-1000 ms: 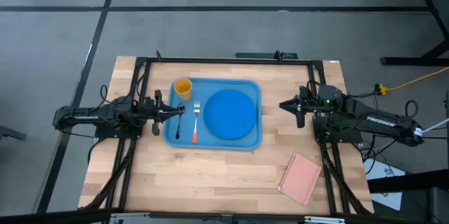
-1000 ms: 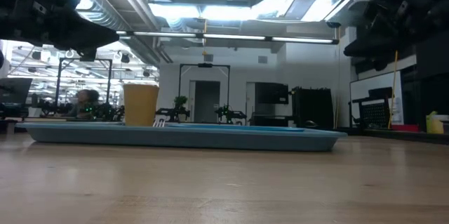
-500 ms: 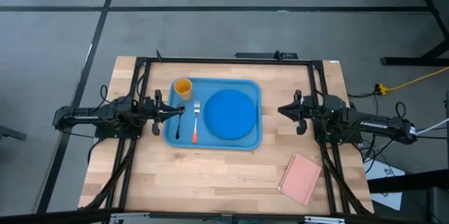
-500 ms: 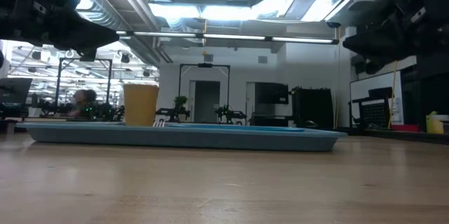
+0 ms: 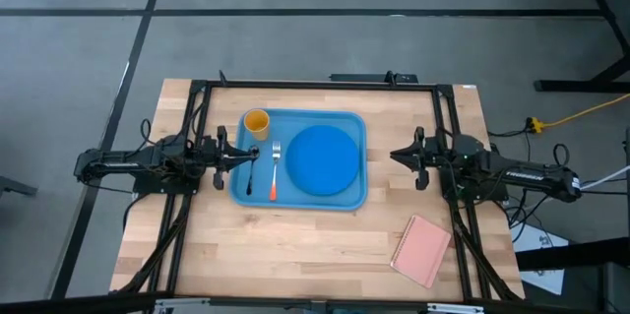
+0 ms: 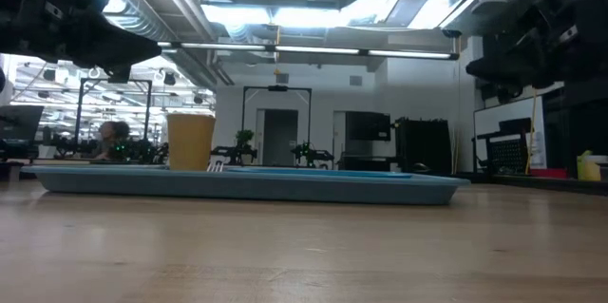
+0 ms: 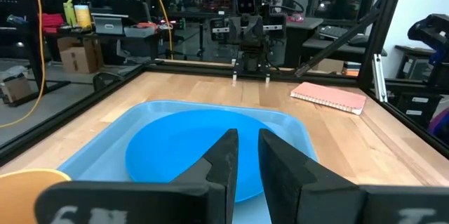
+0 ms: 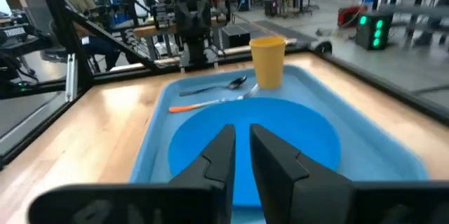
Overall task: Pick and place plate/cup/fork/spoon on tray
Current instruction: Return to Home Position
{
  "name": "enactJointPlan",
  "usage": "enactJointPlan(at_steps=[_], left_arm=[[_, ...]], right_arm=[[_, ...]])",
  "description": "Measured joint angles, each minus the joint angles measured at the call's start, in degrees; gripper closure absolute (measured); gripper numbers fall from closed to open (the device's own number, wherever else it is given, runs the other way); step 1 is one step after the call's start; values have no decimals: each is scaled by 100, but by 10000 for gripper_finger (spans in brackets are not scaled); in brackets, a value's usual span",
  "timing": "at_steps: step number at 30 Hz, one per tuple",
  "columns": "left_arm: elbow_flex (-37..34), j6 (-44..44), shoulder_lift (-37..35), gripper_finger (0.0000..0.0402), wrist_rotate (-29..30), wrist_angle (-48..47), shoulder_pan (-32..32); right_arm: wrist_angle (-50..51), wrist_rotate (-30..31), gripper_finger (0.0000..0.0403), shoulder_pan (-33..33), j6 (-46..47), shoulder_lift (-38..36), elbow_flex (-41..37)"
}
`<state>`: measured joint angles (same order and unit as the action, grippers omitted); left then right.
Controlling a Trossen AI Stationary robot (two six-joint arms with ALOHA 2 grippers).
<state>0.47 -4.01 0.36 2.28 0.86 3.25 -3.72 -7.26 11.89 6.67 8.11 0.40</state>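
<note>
Right gripper [image 5: 417, 157] has drawn back off the tray [image 5: 346, 196], fingers nearly together, empty. Left gripper [image 5: 224, 157] unchanged beside the tray's other side, fingers nearly together, empty. Between them on the tray: plate [image 5: 322, 159], cup [image 5: 256, 122], fork [image 5: 275, 170], spoon [image 8: 231, 83]. Placing looks finished; next, both arms retire.

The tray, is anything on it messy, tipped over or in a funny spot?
Nothing stands out. The tray holds the plate lying flat, the cup upright in a corner, and the fork and spoon lying side by side next to the plate. Nothing is spilled. A pink book lies off the tray.
</note>
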Motion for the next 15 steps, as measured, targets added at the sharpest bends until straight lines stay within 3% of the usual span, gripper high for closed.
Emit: enactJointPlan(at_steps=[15], left_arm=[[0, 0, 0, 350, -1, 0, -1]], right_arm=[[168, 13, 352, -1094, 42, -794, 2]])
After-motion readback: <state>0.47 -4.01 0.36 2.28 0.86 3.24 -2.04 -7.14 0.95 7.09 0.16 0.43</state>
